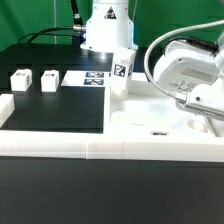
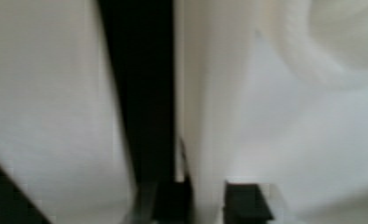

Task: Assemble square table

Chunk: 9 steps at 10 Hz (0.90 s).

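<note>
Thick white square table slab (image 1: 150, 125) lies on the black counter (image 1: 60, 110) at four o'clock, two tagged legs (image 1: 20, 80) at ten. The exterior view and the blurred wrist view show the hand (image 2: 202, 205), closed.

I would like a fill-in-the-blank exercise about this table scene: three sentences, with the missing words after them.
1. At the exterior view's left, ___ small legs lie side by side on the black mat.
2. Another leg stands ___ beside the marker board.
3. The square tabletop lies at the exterior view's ___.
Missing words: two; upright; right.
</note>
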Available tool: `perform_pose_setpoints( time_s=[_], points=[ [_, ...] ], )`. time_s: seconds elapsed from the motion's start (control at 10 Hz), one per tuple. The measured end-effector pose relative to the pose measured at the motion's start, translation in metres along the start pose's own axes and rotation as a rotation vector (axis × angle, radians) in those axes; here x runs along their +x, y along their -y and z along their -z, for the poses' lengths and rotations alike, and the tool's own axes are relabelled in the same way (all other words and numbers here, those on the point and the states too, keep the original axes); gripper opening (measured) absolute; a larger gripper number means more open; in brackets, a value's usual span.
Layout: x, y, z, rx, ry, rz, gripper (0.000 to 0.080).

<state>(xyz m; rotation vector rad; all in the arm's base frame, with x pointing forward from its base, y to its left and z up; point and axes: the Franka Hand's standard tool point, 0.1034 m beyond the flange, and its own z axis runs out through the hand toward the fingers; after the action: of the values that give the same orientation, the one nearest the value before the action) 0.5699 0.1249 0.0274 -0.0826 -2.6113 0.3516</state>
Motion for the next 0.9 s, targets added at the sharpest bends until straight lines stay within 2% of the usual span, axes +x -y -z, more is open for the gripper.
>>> perform_pose_setpoints(
  time_s=[0.1,0.2,0.3,0.4,0.5,0.6,0.9],
  points=[
    [0.0,0.005,0.0,0.009,-0.004,-0.005,0.0264],
    [0.0,0.011,0.001,0.021,-0.007,-0.008,0.0264],
    [0.001,0.016,0.001,0.032,-0.011,-0.013,0.0463],
    [0.001,0.021,0.002,0.039,-0.016,-0.018,0.0589],
    [0.001,0.023,0.002,0.039,-0.019,-0.02,0.0589],
    [0.001,0.023,0.002,0.04,-0.02,-0.021,0.0637],
    [0.001,0.024,0.002,0.039,-0.02,-0.022,0.0648]
  ],
)
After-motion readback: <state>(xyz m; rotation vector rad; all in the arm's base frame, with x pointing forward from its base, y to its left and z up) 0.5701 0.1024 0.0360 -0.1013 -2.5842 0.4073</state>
